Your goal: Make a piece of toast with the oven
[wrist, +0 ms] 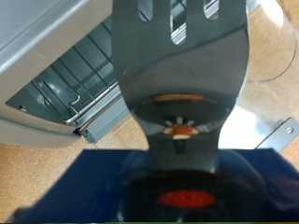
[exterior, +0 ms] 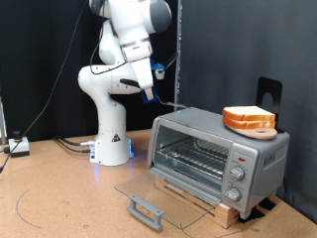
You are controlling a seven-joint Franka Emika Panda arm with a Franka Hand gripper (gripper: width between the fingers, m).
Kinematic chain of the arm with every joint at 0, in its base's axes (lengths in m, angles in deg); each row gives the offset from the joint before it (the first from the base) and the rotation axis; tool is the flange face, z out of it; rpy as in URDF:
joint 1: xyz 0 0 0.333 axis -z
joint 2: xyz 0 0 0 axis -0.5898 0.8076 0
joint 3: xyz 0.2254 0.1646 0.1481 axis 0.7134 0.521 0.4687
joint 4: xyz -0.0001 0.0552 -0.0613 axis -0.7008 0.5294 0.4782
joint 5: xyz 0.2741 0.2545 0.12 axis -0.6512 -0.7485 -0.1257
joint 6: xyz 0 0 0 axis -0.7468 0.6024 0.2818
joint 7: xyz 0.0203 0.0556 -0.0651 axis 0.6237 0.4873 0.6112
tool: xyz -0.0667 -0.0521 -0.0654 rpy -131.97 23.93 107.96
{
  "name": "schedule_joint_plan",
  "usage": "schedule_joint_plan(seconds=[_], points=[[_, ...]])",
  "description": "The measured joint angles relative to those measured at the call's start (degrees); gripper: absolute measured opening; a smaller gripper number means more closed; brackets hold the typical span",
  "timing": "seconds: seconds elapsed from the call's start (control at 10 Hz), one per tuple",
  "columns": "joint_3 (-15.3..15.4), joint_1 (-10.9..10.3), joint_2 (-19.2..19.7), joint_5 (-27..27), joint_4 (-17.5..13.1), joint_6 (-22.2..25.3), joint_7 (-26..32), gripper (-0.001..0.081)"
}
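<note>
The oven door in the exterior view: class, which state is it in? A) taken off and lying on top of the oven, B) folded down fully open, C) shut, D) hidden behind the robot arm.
B: the glass door of the oven lies folded down flat in front of it, leaving the wire rack inside exposed.

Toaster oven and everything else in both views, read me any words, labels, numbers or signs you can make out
None legible.
Oven: marks around the knobs are too small to read.
Spatula in the wrist view: no text; the red mark below it is too blurred to read.
Robot arm: no readable label.
</note>
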Motion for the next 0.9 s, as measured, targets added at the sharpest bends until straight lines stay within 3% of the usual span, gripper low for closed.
schedule_joint_plan(seconds=[0.1, 0.4, 0.9], points=[[0.6, 0.7, 3.8, 0.8, -2.4, 1.0, -0.8, 0.0413], [1.9, 0.3, 3.9, -1.8, -1.8, -2.6, -1.7, 0.0413], [7.4, -0.3, 7.0, -4.7, -4.2, -2.8, -6.6, 0.0413]])
